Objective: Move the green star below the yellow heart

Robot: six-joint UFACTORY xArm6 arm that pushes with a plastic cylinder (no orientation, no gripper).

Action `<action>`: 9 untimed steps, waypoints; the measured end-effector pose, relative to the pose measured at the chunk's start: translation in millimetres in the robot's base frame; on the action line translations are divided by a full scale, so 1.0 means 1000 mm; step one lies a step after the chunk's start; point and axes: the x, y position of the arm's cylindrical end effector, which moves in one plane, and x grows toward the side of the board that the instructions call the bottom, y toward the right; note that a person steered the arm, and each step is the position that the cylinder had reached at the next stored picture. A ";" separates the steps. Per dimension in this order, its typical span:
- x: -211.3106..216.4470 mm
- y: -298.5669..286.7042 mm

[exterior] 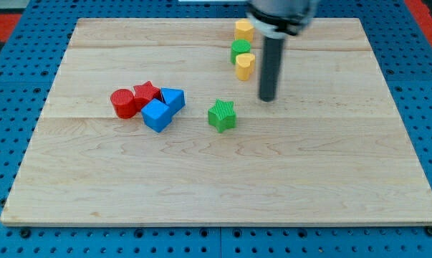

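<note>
One green star left of my tip.

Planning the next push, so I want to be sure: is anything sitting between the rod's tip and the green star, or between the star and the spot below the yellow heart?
Nothing visible. My tip stands up and right of the green star block, bare wooden board between them. The spot below the yellow heart block is also bare.
</note>
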 end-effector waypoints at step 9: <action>-0.001 -0.109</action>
